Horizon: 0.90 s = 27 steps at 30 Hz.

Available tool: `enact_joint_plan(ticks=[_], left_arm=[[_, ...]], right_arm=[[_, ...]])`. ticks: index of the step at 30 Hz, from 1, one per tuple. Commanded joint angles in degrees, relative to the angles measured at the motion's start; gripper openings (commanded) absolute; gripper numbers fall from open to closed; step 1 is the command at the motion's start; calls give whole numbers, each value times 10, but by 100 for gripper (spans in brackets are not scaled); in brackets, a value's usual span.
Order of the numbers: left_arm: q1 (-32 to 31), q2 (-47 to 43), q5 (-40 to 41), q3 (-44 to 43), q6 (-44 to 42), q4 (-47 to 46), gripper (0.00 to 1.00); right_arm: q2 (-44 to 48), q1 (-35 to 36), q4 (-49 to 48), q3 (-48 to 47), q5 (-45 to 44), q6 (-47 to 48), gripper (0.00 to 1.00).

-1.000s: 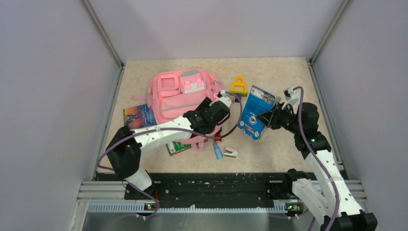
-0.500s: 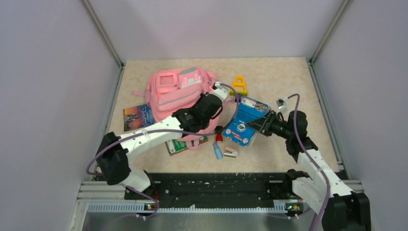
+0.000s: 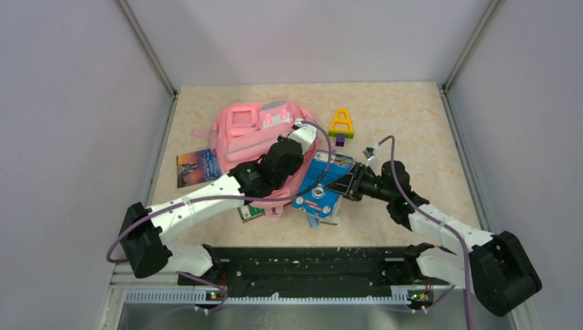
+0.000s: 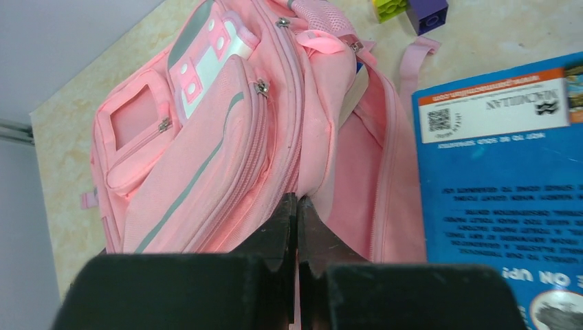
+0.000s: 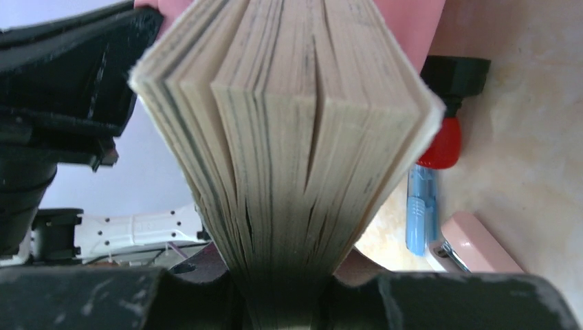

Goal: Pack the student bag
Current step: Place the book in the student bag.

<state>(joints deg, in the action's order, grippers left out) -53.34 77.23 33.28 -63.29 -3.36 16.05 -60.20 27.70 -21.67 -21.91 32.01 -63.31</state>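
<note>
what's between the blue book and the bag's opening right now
No loose item shows. In the left wrist view the blue book lies right beside the open zip side of the student bag. Only the left end effector, pinched shut on the fabric there, crowds that side; the right end effector grips the book.

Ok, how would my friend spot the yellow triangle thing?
Find the big pink backpack on the table. Just to its right in the top view, nearer the far wall, lies the yellow triangle. It is the only yellow thing, hollow like a letter A, with a small purple block at its foot.
</note>
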Motion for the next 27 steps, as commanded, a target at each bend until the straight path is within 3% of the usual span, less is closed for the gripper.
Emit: enact_joint_plan(ticks=[1, 11, 27], left_arm=[[-5, -41, -40, -1, 30, -77, 0], [-4, -42, -54, 4, 44, -80, 0], [-2, -54, -65, 0, 52, -70, 0]], right_arm=[[-34, 17, -132, -50, -36, -59, 0], [-115, 57, -223, -81, -25, -126, 0], [-62, 164, -206, -6, -165, -167, 0]])
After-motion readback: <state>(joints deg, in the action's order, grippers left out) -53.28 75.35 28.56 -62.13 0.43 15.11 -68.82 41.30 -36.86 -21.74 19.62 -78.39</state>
